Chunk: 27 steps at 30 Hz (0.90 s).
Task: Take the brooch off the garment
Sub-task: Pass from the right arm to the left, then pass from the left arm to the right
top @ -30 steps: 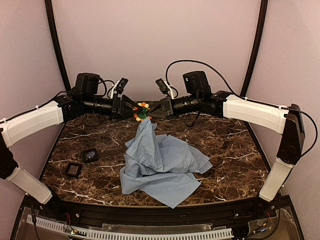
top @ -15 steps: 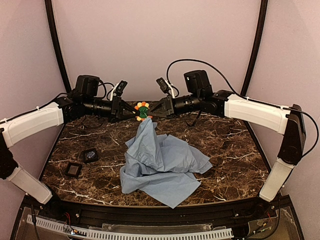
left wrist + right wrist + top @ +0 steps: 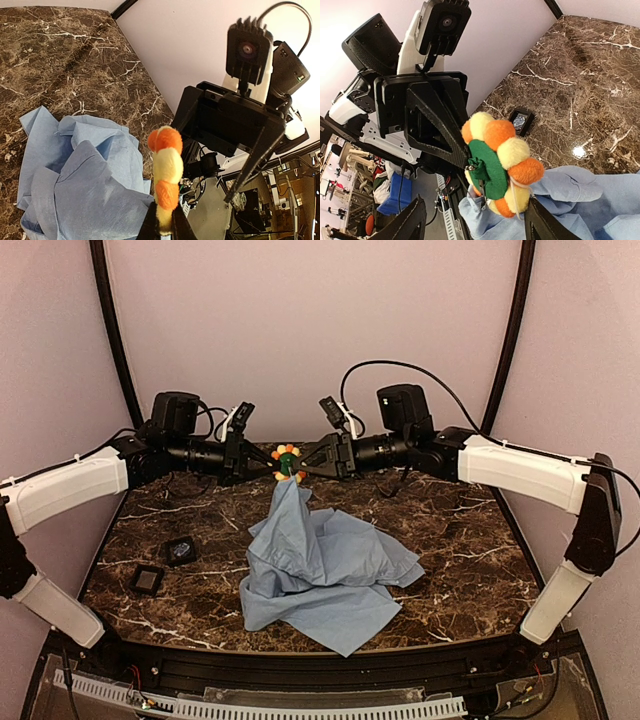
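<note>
At the tip of the large light blue thin-fabric button-up shirt, where one fold is drawn up into a peak clear of the dark brown marbled bench, you have the small flower-shaped brooch with orange and pale yellow rounded petals round a dark green centre.

Your left pincer comes at the peak from the left and is clenched on the brooch's lower rim, pinching across its thickness. Its own camera sees the brooch edge-on, standing upright out of the fingertips. Whether shirt is caught in that pinch too, you cannot tell.

Your right pincer comes at the peak from the right and is released, jaws wide, one finger to each side of the spot where brooch meets cloth, seemingly touching neither. The green face is turned towards it, tilted.

So the relation to mind: the brooch is a flat disc on edge, rim in the left pincer, and the shirt hangs straight down from it between the right pincer's fingers. Both sit equally near; only the right is free. My reading is that it should close on the cloth just under the brooch, not the petals, so the two can part; too low on the peak and the thin fabric will likely just stretch
</note>
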Each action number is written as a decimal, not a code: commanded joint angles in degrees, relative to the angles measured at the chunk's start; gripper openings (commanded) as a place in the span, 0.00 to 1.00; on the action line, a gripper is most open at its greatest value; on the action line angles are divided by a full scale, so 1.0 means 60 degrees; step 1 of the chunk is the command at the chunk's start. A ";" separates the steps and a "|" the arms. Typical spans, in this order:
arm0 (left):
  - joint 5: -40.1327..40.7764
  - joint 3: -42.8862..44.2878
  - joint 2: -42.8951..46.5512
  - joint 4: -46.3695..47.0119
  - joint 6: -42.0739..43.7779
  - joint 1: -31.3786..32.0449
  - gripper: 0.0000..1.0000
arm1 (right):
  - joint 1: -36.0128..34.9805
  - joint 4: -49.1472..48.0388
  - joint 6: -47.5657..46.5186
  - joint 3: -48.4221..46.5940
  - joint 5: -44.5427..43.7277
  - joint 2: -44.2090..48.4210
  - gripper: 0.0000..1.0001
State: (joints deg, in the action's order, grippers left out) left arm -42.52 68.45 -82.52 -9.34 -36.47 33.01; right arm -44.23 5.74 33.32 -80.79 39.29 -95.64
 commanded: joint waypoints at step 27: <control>-0.0070 -0.0425 0.0413 0.1431 -0.0722 0.0035 0.01 | 0.0215 -0.1952 0.0882 0.1550 0.0142 0.0733 0.54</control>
State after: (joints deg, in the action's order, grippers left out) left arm -41.47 66.50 -82.30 -5.19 -39.72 33.06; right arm -43.44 -2.46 37.56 -72.27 39.07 -92.36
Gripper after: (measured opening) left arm 0.026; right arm 0.555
